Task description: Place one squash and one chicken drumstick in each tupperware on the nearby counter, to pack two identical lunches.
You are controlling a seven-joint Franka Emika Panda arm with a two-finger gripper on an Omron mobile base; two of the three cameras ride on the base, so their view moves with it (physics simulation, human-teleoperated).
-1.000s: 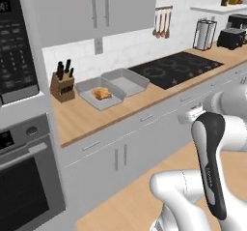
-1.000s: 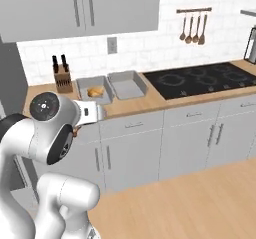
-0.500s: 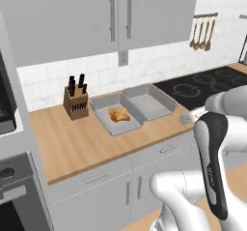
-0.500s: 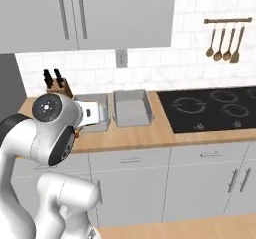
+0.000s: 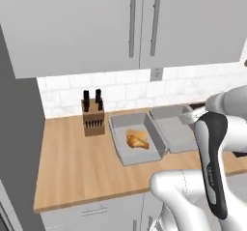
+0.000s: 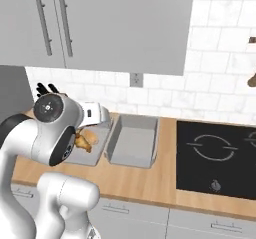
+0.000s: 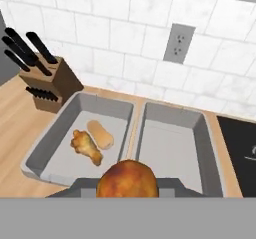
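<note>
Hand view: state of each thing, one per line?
left tupperware: holds one drumstick and the tan squash
chicken drumstick: lying in left tupperware
tan squash: lying beside the drumstick
right tupperware: empty
round squash: held in gripper
gripper: shut on round squash
knife block: upright, knives in

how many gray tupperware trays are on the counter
2, side by side: the left tupperware, beside the knife block, holds a drumstick and tan squash; the right tupperware sits empty.

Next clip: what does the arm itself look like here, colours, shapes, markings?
The arm has glossy white rounded shells, with a long black strip down one link. In the right base view a round dark grey joint cap bears small markings, and a white boxy hand sits beyond it. No loose cables show.
</note>
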